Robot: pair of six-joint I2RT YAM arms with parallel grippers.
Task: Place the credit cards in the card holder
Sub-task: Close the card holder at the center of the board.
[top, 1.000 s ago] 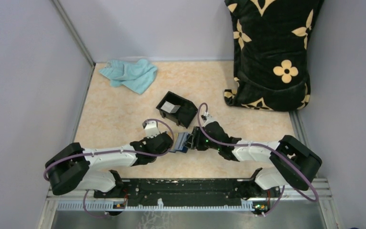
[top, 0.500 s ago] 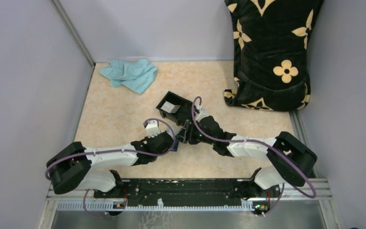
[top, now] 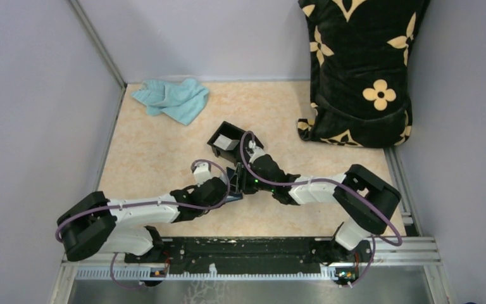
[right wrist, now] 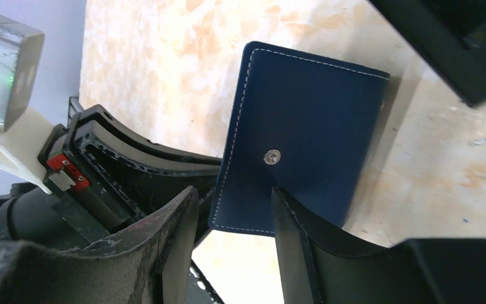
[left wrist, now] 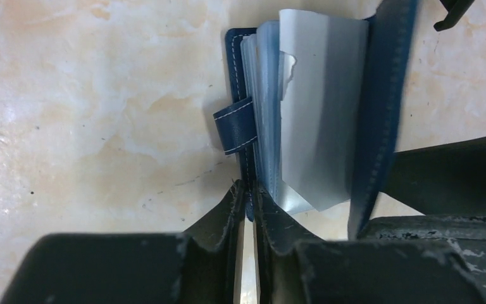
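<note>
The navy card holder point(left wrist: 380, 120) lies open on one cover on the table, with the other cover raised, its clear sleeves point(left wrist: 319, 114) fanned out and its closing tab point(left wrist: 234, 126) sticking out to the left. My left gripper point(left wrist: 251, 190) is shut on the bottom edge of the left cover. My right gripper point(right wrist: 234, 193) is open, and one finger point(right wrist: 297, 234) lies against the outer face of the other cover point(right wrist: 304, 126), below the silver snap point(right wrist: 271, 156). From above, both grippers point(top: 228, 192) point(top: 239, 180) meet over the holder and hide most of it. A pale credit card point(top: 228, 143) lies in the black box.
The black open-topped box point(top: 235, 144) stands just behind the right gripper. A crumpled teal cloth point(top: 172, 100) lies at the back left. A black floral cushion point(top: 361, 69) leans in the back right corner. Walls close in both sides of the table.
My right gripper has swung left toward the left gripper and the black box, pushing against the holder's cover. The left gripper has tightened a little on the other cover.
</note>
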